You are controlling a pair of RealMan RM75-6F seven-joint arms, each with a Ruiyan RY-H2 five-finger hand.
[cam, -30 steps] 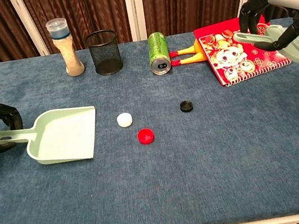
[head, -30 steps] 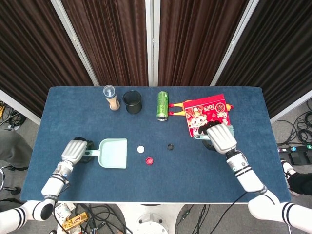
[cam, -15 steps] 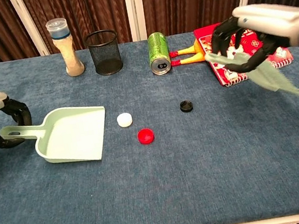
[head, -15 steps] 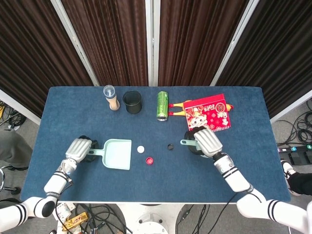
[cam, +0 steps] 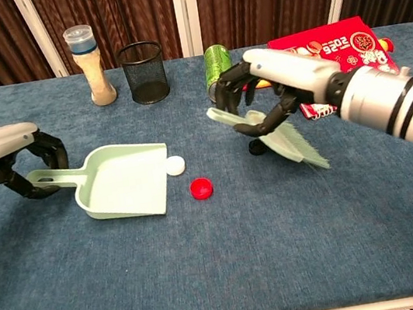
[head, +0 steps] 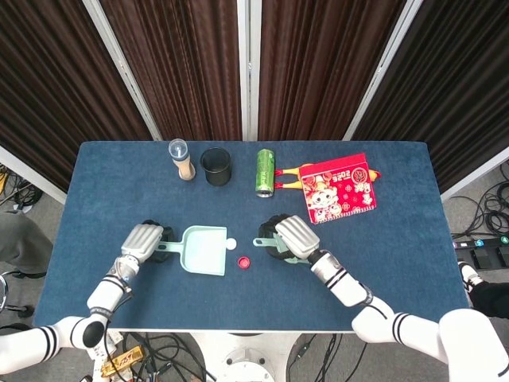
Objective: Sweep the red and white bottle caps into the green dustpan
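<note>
Left hand [cam: 31, 163] grips the green dustpan [cam: 123, 181] (white cap [cam: 175, 165] at its lip); right hand [cam: 264, 98] grips the brush [cam: 282, 137].

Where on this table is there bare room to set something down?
The near strip in front of the red cap and dustpan is bare, as is the right side below the red booklet. The back row and middle are crowded.

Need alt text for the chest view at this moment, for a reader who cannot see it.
The right hand holds a green brush above the blue table, near a red cap and a white cap. The left hand grips the green dustpan, its edge beside the white cap.
</note>
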